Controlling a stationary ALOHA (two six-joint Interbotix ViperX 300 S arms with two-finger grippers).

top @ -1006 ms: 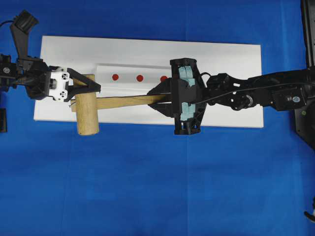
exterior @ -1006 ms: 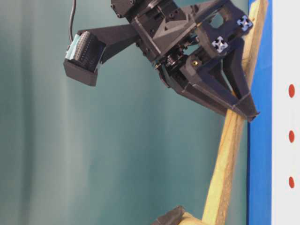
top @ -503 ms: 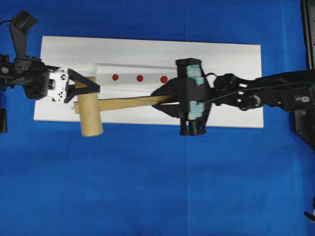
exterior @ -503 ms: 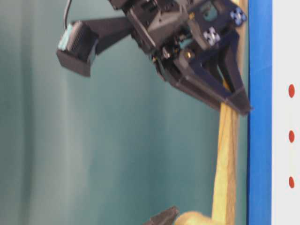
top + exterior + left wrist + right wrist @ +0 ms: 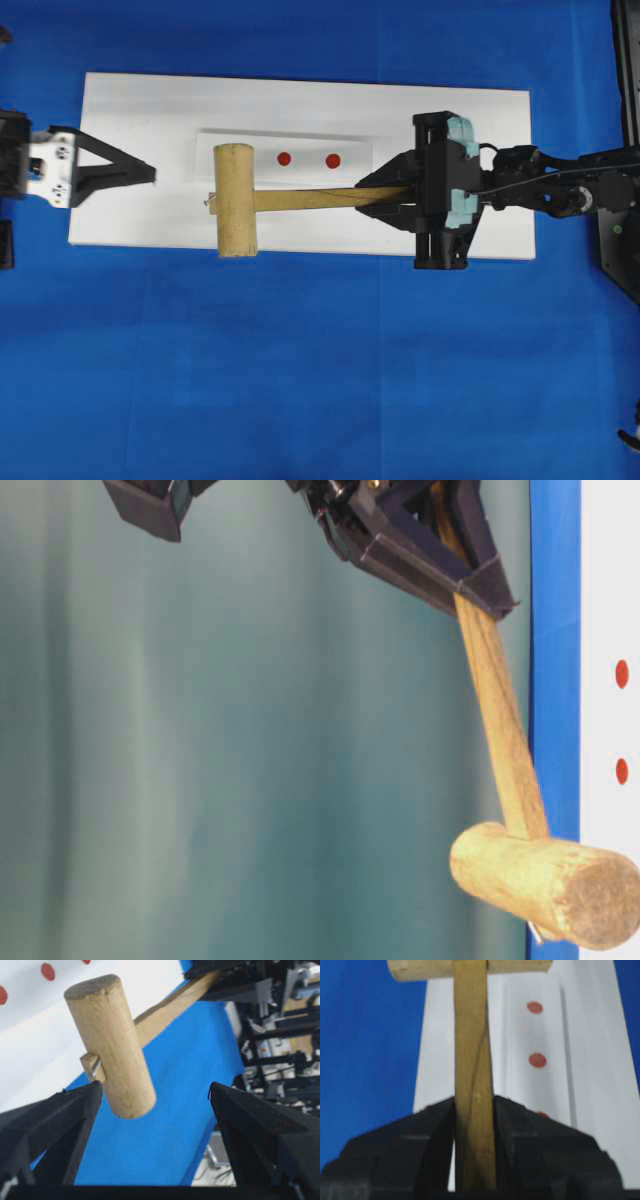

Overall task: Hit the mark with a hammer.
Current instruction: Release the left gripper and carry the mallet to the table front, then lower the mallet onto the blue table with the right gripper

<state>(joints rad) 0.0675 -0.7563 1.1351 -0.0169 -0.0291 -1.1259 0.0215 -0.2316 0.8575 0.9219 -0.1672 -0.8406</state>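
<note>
While the right end effector [image 5: 372,196] grips the hammer [image 5: 236,200], the left end effector [image 5: 150,172] gapes wide.

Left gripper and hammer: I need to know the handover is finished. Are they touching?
Apart. Overhead, bare white board shows between the open left gripper and the hammer head.

A white board [image 5: 300,110] lies lengthwise on a blue cloth [image 5: 300,370] that covers the table, its long edges running from nine o'clock to three o'clock in the overhead view. A raised white strip [image 5: 300,145] sits near the board's middle. At table level a teal backdrop [image 5: 220,740] fills the nine o'clock side
</note>
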